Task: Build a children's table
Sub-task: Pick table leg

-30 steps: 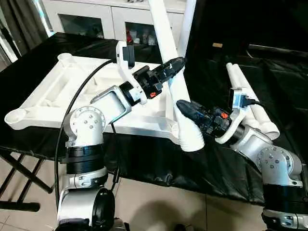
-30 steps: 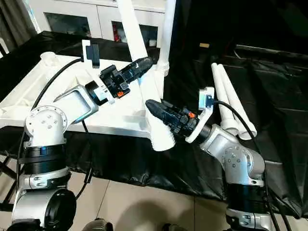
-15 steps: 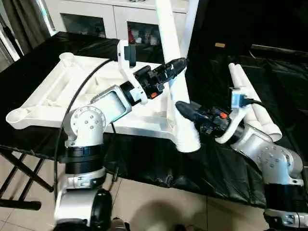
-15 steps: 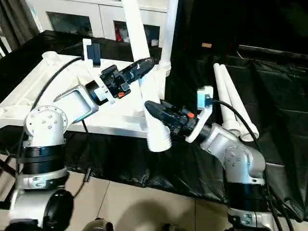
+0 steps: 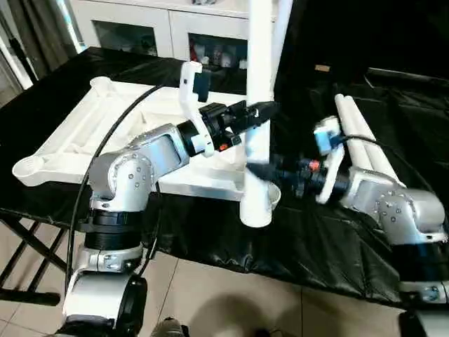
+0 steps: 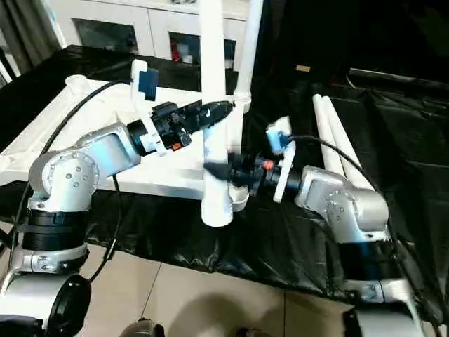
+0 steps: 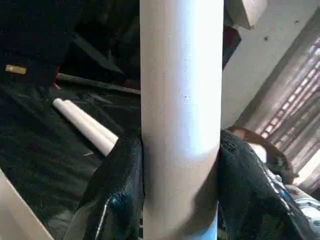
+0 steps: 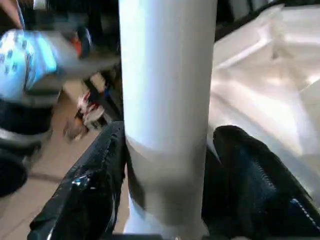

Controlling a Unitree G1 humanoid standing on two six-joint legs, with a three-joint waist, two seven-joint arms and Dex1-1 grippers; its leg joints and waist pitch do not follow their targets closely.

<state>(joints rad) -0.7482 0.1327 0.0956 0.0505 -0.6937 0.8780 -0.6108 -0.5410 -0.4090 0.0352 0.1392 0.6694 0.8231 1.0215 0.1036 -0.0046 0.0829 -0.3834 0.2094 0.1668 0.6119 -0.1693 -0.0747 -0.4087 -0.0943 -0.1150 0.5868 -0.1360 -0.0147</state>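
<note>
one leg looks seated at the tabletop's far corner. both the left gripper and right gripper clamp the second leg, upright by the near socket, probably unseated. two spare legs lie beside the tabletop.

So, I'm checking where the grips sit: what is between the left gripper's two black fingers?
The white leg: in the left wrist view the left gripper has a finger on each side of it. The right gripper clamps the same leg lower down.

Upright leg blocks gap between hands – black cloth beyond free
</note>
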